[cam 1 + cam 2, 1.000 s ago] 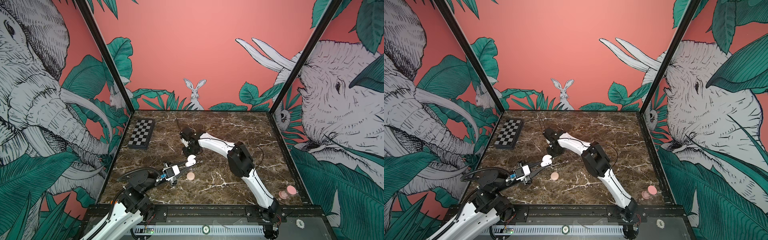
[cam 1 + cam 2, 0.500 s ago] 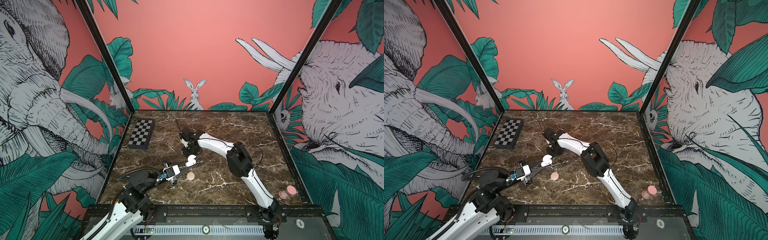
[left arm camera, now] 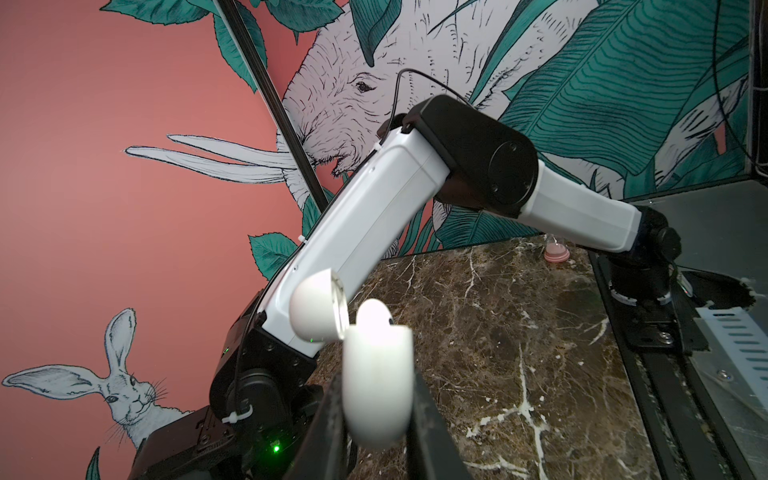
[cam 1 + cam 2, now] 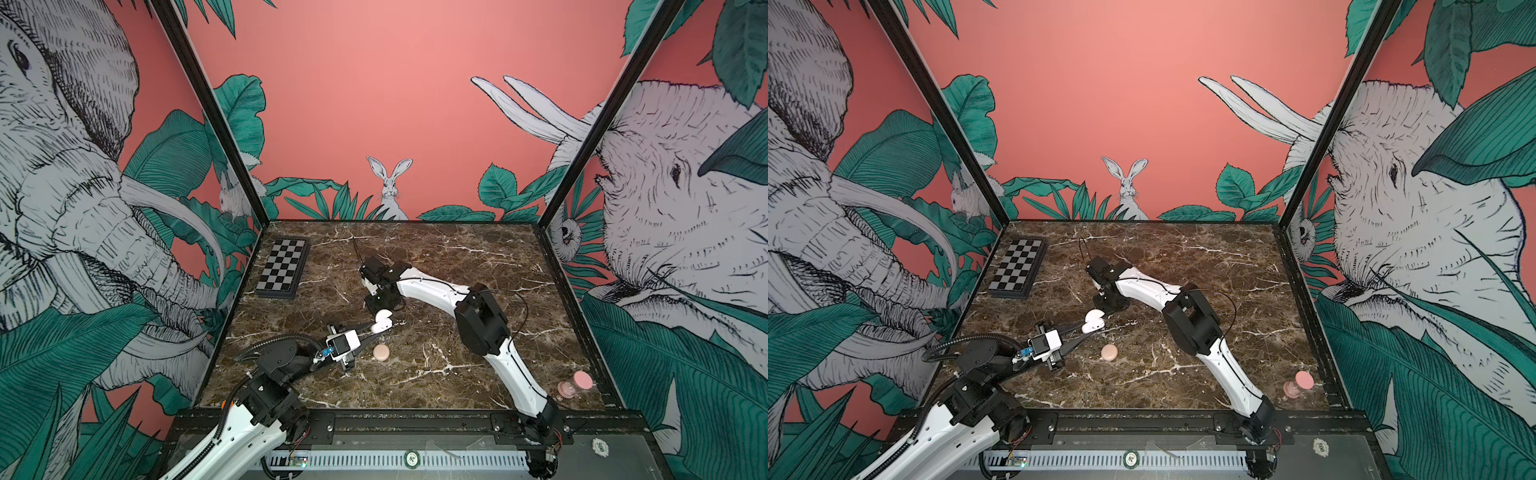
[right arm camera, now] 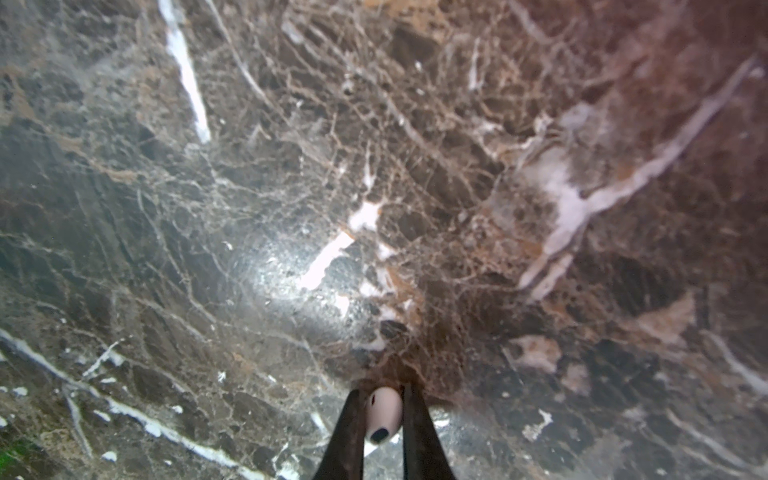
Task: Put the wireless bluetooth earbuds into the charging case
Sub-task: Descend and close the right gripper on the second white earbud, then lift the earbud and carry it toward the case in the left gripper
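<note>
Earbud (image 5: 383,415) clamped in right tool (image 5: 382,392), open charging case (image 3: 376,395) clamped in left tool (image 3: 376,374), second earbud (image 3: 374,316) inside

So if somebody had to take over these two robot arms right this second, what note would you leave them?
Left hand: shut on the white charging case, lid swung open.
Right hand: shut on the loose earbud, low over the marble table, well below the case.
Done: the other earbud seems to sit in the case already.
Left to do: carry the loose earbud to the case and seat it beside the other one.
</note>
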Robot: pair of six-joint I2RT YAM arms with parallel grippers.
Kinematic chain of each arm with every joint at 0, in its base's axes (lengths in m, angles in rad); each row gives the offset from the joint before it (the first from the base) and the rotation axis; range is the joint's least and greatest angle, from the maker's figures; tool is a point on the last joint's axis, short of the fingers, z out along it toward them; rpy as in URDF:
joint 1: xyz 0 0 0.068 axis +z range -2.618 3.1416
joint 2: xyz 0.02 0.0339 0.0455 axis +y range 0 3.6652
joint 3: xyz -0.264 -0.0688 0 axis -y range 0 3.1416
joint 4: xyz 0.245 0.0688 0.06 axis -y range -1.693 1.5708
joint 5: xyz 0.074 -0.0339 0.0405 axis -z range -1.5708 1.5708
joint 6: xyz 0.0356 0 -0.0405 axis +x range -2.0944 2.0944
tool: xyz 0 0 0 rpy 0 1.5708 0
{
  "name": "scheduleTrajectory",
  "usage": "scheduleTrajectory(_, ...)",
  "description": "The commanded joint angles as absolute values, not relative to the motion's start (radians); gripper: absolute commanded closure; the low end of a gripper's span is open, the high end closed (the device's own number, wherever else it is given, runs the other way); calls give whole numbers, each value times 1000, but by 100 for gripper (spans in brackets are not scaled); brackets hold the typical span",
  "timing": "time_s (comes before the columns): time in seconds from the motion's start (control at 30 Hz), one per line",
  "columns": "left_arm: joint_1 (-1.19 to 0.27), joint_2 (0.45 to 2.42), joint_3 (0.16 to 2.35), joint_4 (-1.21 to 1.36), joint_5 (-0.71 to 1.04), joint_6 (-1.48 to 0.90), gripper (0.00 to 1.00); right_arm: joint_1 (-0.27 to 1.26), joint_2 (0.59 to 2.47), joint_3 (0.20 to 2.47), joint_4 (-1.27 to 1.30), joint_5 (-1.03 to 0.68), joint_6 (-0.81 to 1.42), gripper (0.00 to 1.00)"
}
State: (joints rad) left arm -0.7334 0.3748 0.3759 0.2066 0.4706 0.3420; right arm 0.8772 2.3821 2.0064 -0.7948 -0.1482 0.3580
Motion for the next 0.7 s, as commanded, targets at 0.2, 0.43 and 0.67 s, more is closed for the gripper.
scheduleTrajectory(0.2,-738,374,374,212,476,356,100,883,2317,1932,-796,-115,374,89)
scheduleTrajectory(0.43,-737,368,369,223,470,345,100,874,2290,1894,-779,-114,383,91)
scheduleTrajectory(0.67,-737,367,369,224,472,343,100,863,2256,1855,-762,-106,394,92)
